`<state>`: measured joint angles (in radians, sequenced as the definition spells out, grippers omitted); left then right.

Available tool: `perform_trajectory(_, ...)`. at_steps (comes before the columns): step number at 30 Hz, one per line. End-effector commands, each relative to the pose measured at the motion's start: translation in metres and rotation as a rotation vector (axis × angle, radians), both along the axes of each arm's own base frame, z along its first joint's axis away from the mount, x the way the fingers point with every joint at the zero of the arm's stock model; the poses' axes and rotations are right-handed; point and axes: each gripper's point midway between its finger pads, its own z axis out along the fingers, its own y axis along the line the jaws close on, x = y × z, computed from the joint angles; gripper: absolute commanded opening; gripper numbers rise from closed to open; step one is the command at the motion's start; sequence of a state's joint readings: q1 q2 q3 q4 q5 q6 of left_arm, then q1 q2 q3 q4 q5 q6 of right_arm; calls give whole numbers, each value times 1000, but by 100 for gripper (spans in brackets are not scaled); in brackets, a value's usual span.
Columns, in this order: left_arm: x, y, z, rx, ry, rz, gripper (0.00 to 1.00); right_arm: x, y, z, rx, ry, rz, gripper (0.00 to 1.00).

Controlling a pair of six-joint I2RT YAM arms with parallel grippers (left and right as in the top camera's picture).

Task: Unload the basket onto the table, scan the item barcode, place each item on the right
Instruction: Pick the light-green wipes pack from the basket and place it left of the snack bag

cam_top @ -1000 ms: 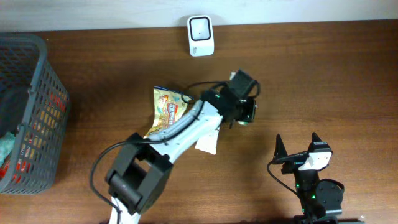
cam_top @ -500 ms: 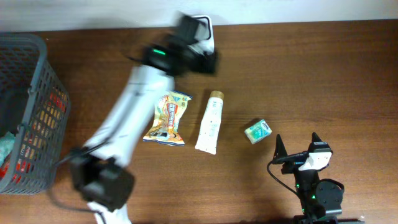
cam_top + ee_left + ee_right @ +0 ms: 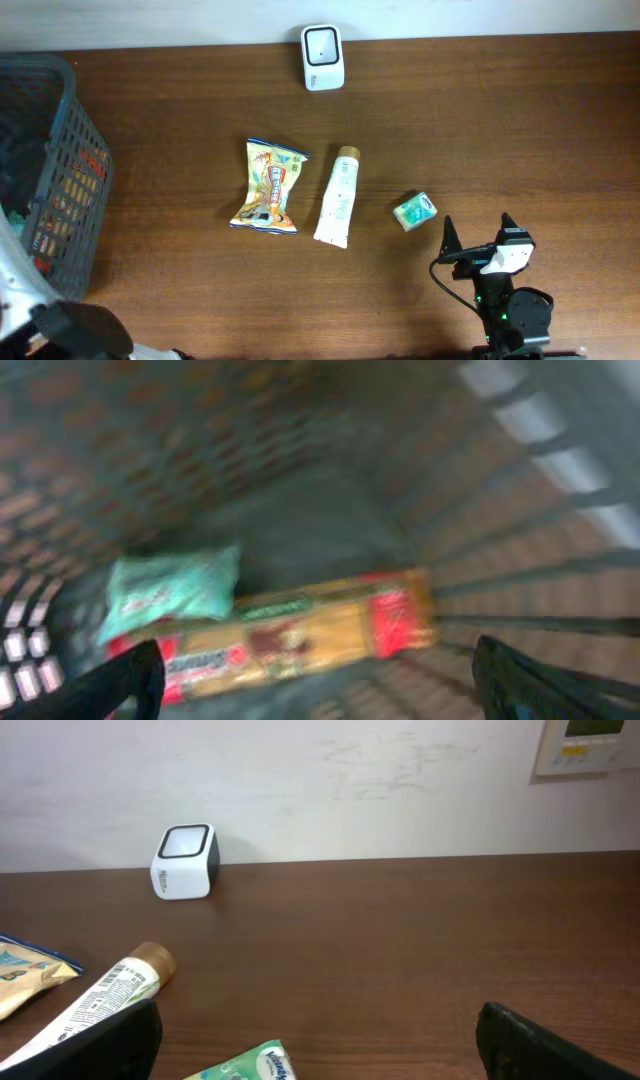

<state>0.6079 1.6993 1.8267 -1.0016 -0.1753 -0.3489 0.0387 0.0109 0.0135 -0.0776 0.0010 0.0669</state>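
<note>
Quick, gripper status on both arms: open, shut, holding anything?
Left gripper: open, holding nothing, over the inside of the basket.
Right gripper: open, holding nothing.

Left tool (image 3: 315, 662), right tool (image 3: 318, 1020): jaws spread.

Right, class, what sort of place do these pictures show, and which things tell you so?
Probably a mock shop checkout on a table: a white barcode scanner by the wall, a grey basket holding packaged goods, and a loose snack packet, tube and small green pack.
</note>
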Motion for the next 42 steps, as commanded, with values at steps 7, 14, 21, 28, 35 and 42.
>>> perform_trajectory(7,-74,67,-167,-40,295,139,97,0,-1,-3,-7,2,-5,99)
perform_trajectory(14,-60,93,-203,35,384,3,91,0,-1,-3,-7,2,-5,99)
perform_trajectory(21,-70,94,-253,-14,501,-12,85,0,-1,-3,-7,2,-5,99)
perform_trajectory(28,-65,97,-245,4,482,-12,0,0,-1,-3,-7,2,-5,99)
perform_trajectory(35,20,57,-54,230,34,-133,0,0,-1,-3,-7,2,-5,99)
perform_trajectory(42,20,-116,149,409,-432,-374,0,0,-1,-3,-7,2,-5,99)
